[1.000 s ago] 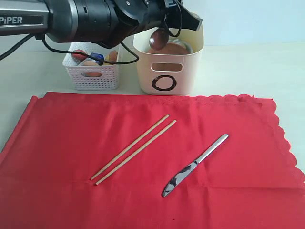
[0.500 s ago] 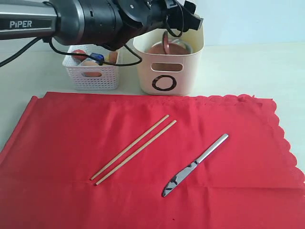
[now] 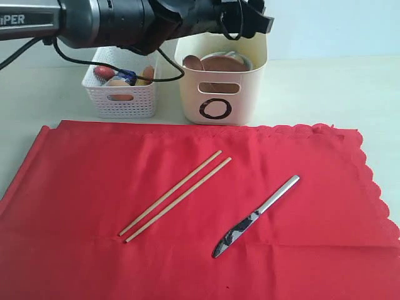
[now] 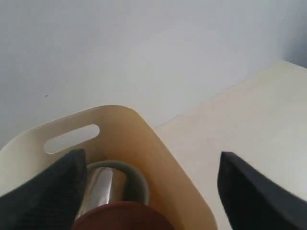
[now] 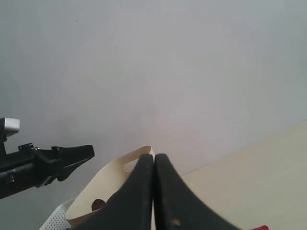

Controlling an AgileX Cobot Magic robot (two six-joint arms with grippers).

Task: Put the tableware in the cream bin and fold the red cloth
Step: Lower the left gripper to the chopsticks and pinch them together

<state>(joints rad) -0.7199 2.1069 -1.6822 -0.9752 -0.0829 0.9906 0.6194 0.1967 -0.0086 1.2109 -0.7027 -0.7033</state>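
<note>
**Status.** The left end effector (image 4: 152, 155) hung over the cream bin (image 3: 219, 94) at the upper centre of the exterior frame. Its fingers (image 4: 53, 191) stood apart with nothing between them. The right end effector (image 5: 153, 165) had its fingers pressed together and held nothing. The wooden spoon (image 3: 192, 62) lay inside the bin with the brown plate (image 3: 219, 62) and the steel cup (image 4: 98, 184). The step in hand was judged to be clearing the bin and reaching for the next item.

**Procedure.**
1. Raise the left end effector straight up until its fingers are above the bin rim. A sideways move made too low could tip the bin or push it along the counter (image 3: 325, 87).
2. Travel to the chopsticks (image 3: 170, 193) at the centre of the red cloth (image 3: 81, 187).
3. Turn the fingers square across the sticks and close near mid-length, so that both are caught together and hang level.
4. Avoid pinching the cloth, which would drag up with the sticks.

**Orientation.** The chopsticks lay parallel, just beside each other. Their long axis ran diagonally from lower left to upper right, and the upper ends pointed toward the bin. The knife (image 3: 256, 216), to their right and apart from them, lay on a similar diagonal with its blade at lower left and its handle at upper right.
</note>
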